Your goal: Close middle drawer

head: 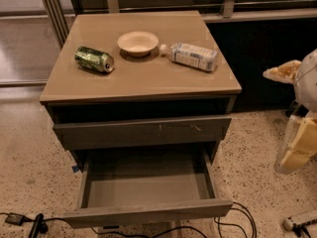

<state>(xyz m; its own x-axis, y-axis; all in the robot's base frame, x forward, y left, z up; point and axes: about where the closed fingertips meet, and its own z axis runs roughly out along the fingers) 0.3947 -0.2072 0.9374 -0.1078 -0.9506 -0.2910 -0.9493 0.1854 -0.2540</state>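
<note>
Cream-and-white plastic gripper (299, 145) hangs at the right edge of the view, well apart from the cabinet; whether it is open or closed cannot be told, and nothing is seen in its hold.

Task item: the wide, shallow grey-brown wooden middle drawer (146, 192) stands pulled fully out below the scratched grey-brown drawer front (143, 131). Its long axis runs left to right; its plain front faces the camera, so closing travel runs away from the camera.

Probable faults:
- An off-centre push near the right corner may skew the drawer and jam it.
- A hard shove may jolt the tan-topped cabinet (148, 81) and roll the green metal can (94, 59) lying on its side.
- Black floor cables (242, 216) may snag the base.
</note>
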